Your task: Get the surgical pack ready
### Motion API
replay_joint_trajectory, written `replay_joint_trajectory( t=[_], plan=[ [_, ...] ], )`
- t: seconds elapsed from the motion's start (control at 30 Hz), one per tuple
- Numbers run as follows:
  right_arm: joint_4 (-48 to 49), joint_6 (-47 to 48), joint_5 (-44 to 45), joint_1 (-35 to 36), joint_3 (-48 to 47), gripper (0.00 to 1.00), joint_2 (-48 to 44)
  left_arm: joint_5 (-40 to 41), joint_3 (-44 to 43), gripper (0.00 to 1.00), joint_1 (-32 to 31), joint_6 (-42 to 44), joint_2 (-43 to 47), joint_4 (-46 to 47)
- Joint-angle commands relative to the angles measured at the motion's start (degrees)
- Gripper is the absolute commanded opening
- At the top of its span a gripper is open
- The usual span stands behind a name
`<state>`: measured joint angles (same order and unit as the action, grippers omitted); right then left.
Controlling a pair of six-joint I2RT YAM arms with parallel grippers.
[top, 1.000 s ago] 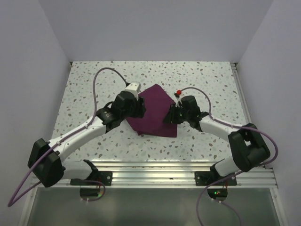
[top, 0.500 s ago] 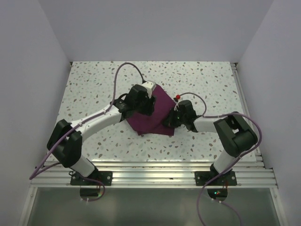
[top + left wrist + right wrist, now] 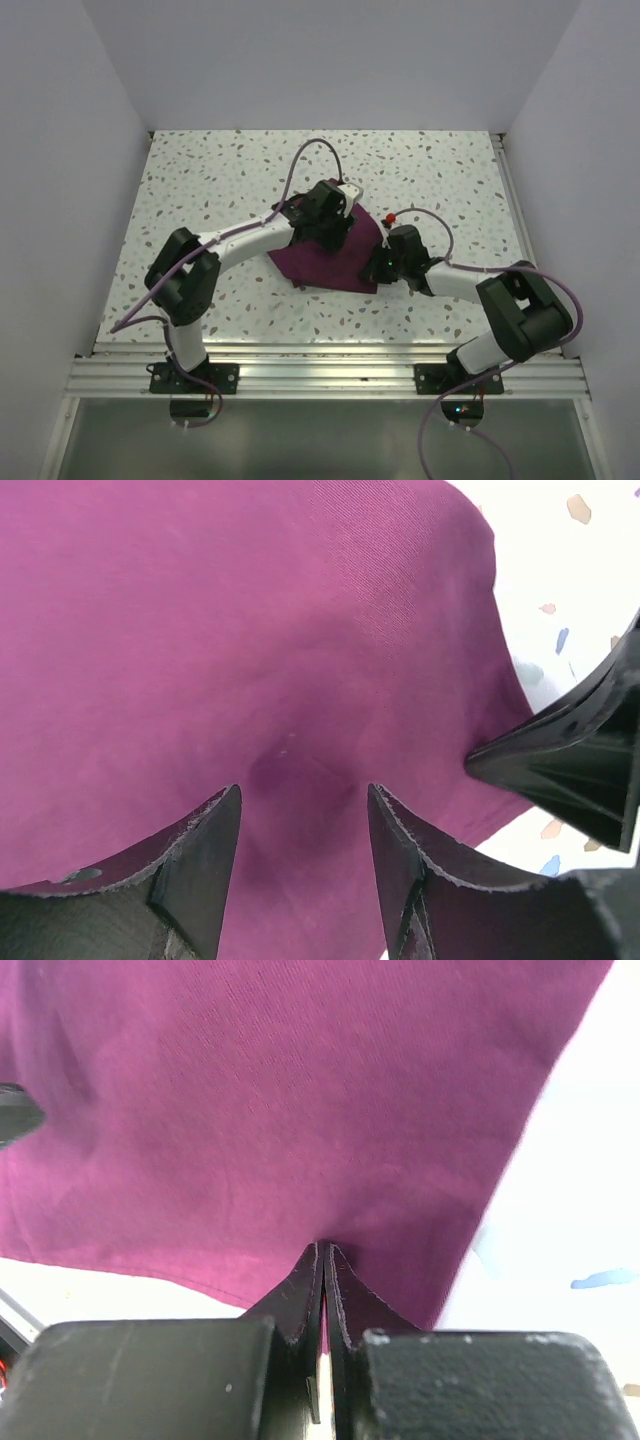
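Two arms meet on the purple cloth bundle (image 3: 325, 262).
The bundle lies folded on the speckled counter (image 3: 200, 180); the left fingers (image 3: 210, 830) stand spread over its top, the right fingers (image 3: 305, 1280) are pressed together at its edge, tips touching the cloth.

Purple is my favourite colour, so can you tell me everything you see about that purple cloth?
The purple cloth is a plum, fine-woven fabric folded into a flat, compact bundle. It lies skewed on the speckled table, near the middle. Its surface looks smooth, with one small dimple. The left gripper is right over it with jaws open. The right gripper has its shut jaws tipped against the cloth's right edge. Nothing inside the bundle shows.
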<state>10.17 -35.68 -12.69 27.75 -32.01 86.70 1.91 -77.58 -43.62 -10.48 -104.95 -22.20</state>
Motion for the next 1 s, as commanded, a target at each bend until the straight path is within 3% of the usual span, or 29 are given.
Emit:
replay_joint_trajectory(
  t=[0.0,0.3,0.63,0.97],
  plan=[
    [-6.39,0.7,3.72,0.03,1.6,0.0,-1.53,-3.84,-3.1,0.57,-0.42,3.09,-1.92,-2.76],
    [-6.04,0.79,3.2,0.11,2.3,0.0,-1.0,-0.16,-5.91,0.56,-0.86,4.24,-4.56,-4.61],
    [-6.92,1.23,3.02,0.11,2.57,0.0,-1.97,-15.08,-10.93,0.54,2.05,5.56,-9.48,-11.73],
    [-6.05,0.88,2.49,0.11,2.65,0.0,-1.27,-15.27,-9.17,0.47,1.34,5.73,-11.33,-14.28]
  ],
)
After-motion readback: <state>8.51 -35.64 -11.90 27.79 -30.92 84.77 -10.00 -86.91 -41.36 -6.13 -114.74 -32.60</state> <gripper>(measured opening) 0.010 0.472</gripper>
